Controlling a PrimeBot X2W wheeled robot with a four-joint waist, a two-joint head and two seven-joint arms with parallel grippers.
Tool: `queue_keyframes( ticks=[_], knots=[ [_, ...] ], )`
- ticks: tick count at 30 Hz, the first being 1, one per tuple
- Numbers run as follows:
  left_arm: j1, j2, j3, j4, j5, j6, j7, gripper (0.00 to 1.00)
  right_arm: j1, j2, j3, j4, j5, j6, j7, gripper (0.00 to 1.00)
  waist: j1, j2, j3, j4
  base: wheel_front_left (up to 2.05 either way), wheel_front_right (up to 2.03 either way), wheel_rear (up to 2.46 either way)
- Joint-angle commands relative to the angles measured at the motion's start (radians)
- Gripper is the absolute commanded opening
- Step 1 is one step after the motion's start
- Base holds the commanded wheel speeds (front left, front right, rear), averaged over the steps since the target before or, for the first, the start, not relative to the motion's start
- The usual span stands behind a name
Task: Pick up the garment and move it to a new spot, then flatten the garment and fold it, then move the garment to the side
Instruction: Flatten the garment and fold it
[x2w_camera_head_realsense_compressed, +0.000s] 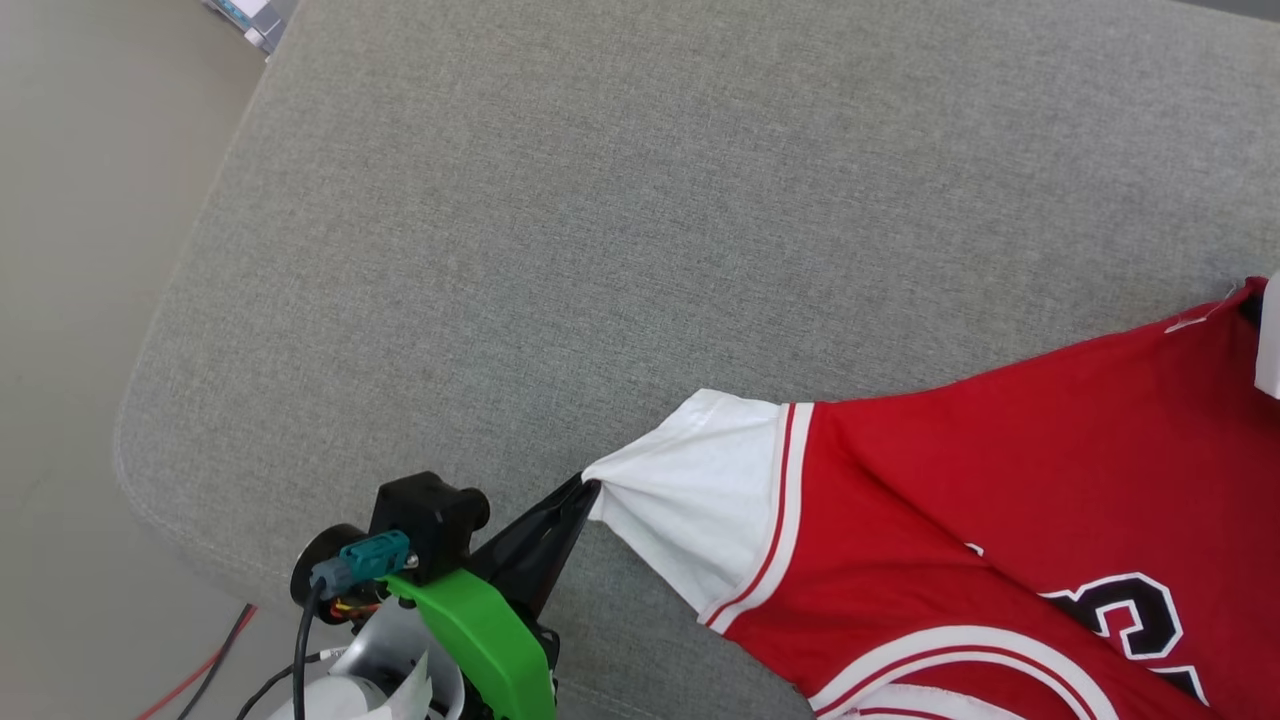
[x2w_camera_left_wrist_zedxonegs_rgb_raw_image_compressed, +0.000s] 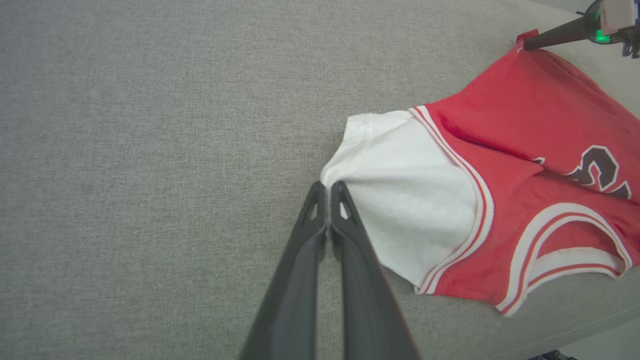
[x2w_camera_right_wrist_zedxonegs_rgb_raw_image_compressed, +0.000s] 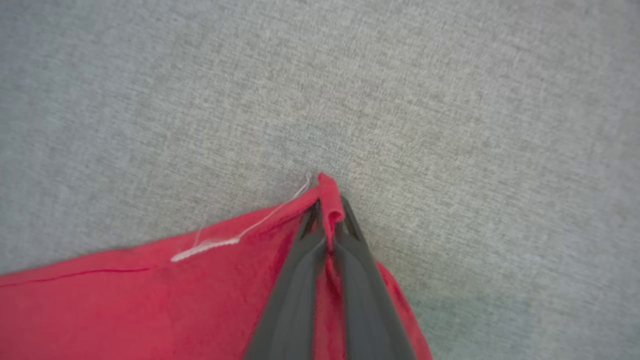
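item: garment (x2w_camera_head_realsense_compressed: 1000, 480), red jersey tee, lying number-side up on a grey cushion (x2w_camera_head_realsense_compressed: 600, 250), toward the cushion's right and near edge. black, white-edged number partly in frame at the head view's lower right.

left gripper (x2w_camera_head_realsense_compressed: 590, 487): jaws pressed together, pinching the outer edge of the white sleeve (x2w_camera_head_realsense_compressed: 700, 490), which is drawn to a point at the fingertips. the left wrist view adds the whole striped sleeve band and the curved red-and-white trim. at its far top right it also shows the right gripper (x2w_camera_left_wrist_zedxonegs_rgb_raw_image_compressed: 530, 44) tip at a red corner of the cloth.

right gripper, own wrist view: jaws closed on that red corner, with a fold of fabric standing up between the tips. a loose white thread (x2w_camera_right_wrist_zedxonegs_rgb_raw_image_compressed: 220, 243) trails along the edge beside it. the head view puts this corner at its right frame edge, where the grip is hard to read.

surroundings: pale floor (x2w_camera_head_realsense_compressed: 80, 300) left of the cushion, with red and black cables (x2w_camera_head_realsense_compressed: 215, 660) on it beside the left arm. a green bracket (x2w_camera_head_realsense_compressed: 490, 640) on the left wrist covers part of the cushion's near edge.
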Motion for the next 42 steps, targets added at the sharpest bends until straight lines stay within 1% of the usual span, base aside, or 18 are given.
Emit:
queue_keyframes(
  ticks=[1,11,16,23,29,34,42],
  knots=[
    [-0.015,-0.001,0.002,0.005,-0.012,-0.003,-0.007,0.0,0.038,0.018,0.018,0.034,0.015,0.0,-0.013,0.0,0.0,0.012,-0.015,-0.007,0.0,0.0,0.0],
    [-0.006,0.019,0.018,-0.004,-0.01,0.016,-0.011,0.0,0.013,0.032,0.019,0.066,0.078,0.0,-0.181,0.0,0.0,0.012,-0.123,-0.065,0.0,0.0,0.0],
    [0.0,0.04,0.044,-0.02,-0.013,0.037,-0.013,0.0,0.007,0.011,0.037,0.062,0.123,0.0,-0.269,0.0,0.0,0.012,-0.192,-0.11,0.0,0.0,0.0],
    [-0.012,0.07,0.098,-0.064,-0.014,0.065,-0.021,0.0,-0.005,-0.017,0.063,0.019,0.181,0.0,-0.352,0.0,0.0,0.012,-0.264,-0.181,0.0,0.0,0.0],
    [-0.038,0.089,0.161,-0.105,-0.019,0.089,-0.045,0.0,-0.014,-0.041,0.079,-0.059,0.223,0.0,-0.402,0.0,0.0,0.012,-0.314,-0.244,0.0,0.0,0.0],
    [-0.075,0.103,0.222,-0.138,-0.02,0.112,-0.06,0.0,-0.009,-0.037,0.071,-0.161,0.232,0.0,-0.412,0.0,0.0,0.012,-0.345,-0.297,0.0,0.0,0.0],
    [-0.187,0.083,0.311,-0.149,-0.035,0.141,-0.091,0.0,-0.007,-0.011,0.035,-0.316,0.226,0.0,-0.403,0.0,0.0,0.012,-0.361,-0.361,0.0,0.0,0.0]
  ],
)
